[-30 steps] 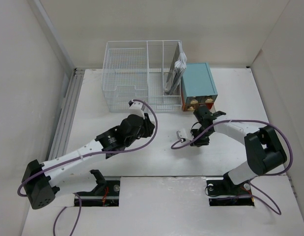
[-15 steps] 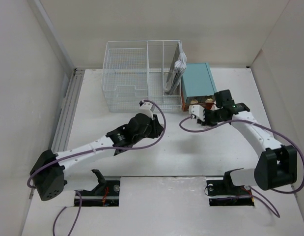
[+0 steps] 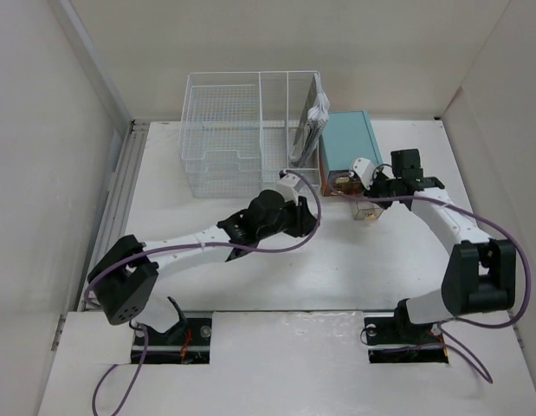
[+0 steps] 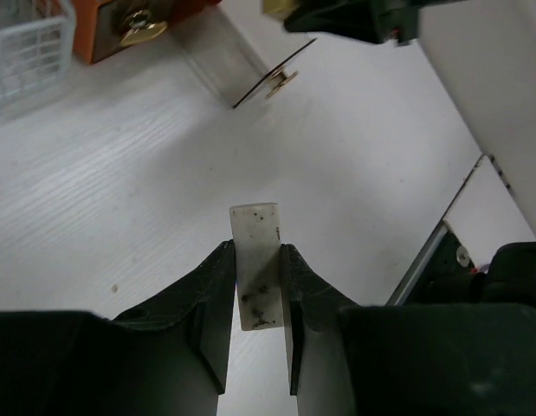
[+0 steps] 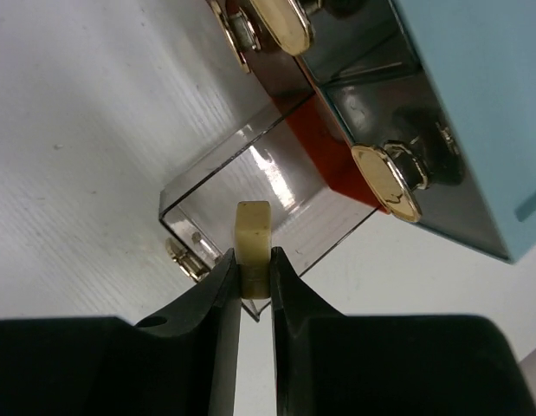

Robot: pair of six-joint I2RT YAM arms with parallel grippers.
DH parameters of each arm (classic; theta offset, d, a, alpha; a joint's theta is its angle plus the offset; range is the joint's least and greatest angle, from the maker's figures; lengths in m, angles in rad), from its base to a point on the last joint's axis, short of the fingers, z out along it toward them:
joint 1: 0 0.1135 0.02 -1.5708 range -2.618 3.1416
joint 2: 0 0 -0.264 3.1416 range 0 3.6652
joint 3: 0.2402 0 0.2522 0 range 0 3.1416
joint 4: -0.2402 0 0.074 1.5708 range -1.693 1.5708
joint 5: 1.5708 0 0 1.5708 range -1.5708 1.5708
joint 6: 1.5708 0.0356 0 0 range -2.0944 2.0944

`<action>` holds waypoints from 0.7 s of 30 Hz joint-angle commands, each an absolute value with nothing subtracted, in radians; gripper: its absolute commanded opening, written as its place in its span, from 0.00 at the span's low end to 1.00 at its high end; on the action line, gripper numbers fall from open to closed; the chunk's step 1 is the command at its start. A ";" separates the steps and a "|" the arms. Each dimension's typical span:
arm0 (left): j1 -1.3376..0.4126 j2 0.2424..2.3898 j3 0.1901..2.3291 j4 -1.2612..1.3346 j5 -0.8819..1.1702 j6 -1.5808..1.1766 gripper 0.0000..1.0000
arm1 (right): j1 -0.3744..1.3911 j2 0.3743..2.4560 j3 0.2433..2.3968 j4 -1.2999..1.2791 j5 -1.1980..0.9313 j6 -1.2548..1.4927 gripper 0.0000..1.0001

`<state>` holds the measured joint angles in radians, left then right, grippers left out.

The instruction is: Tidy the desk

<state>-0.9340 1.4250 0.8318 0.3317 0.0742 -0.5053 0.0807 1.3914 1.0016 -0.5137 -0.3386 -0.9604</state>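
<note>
The desk (image 3: 380, 269) is the white tabletop under both arms. My left gripper (image 3: 309, 208) is at the middle of it, shut on a flat white smudged eraser (image 4: 255, 260) that it holds above the surface (image 4: 120, 199). My right gripper (image 3: 364, 192) is shut on a small cream block (image 5: 253, 234). It holds the block just over the near rim of a clear drawer (image 5: 250, 186) pulled out of the teal box (image 3: 350, 147). The drawer (image 3: 364, 212) is open with nothing showing inside.
A white wire rack (image 3: 242, 139) stands at the back, with papers upright in its right slot (image 3: 309, 126). The teal box has an orange drawer with a brass knob (image 4: 133, 26) and further brass knobs (image 5: 384, 182). Walls close in both sides.
My left arm has reached right and forward toward the teal box with the eraser. My right gripper has swung from the desk's middle back to above the open clear drawer.
</note>
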 commanded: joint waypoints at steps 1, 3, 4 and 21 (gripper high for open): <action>-0.930 1.462 0.916 0.509 0.176 -0.468 0.00 | 0.064 1.460 1.064 -0.433 -0.302 -0.882 0.04; -0.920 1.512 0.948 0.567 0.204 -0.468 0.00 | 0.052 1.494 1.094 -0.433 -0.324 -0.870 0.05; -0.920 1.531 0.959 0.583 0.234 -0.477 0.00 | 0.043 1.523 1.094 -0.433 -0.333 -0.861 0.08; -0.882 1.928 1.298 0.693 0.388 -0.540 0.00 | -0.135 1.430 1.117 -0.549 -0.626 -0.828 0.16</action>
